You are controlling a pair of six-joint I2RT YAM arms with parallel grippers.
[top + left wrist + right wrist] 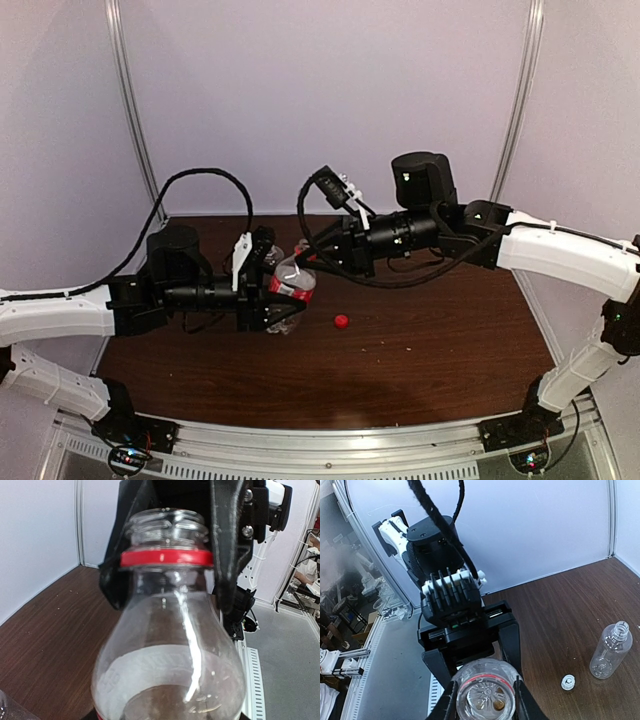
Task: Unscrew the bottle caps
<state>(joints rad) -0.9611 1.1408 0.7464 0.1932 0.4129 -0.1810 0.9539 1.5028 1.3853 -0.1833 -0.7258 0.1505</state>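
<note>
My left gripper [276, 300] is shut on the bottle with the red label band [292, 284] and holds it above the table. The bottle fills the left wrist view [165, 645]; its neck is open, with a red ring [167, 557] below the thread. My right gripper [312, 258] is shut on the bottle too, and its fingers [451, 700] straddle the open mouth [487, 695]. The red cap [341, 321] lies on the table to the right of the bottle. The plain bottle [611, 650] stands open on the table, with the white cap [567, 681] beside it.
The brown table [440, 350] is closed in by white walls at the back and sides. A metal rail [330, 455] runs along the near edge, between the arm bases. Black cables loop above both wrists.
</note>
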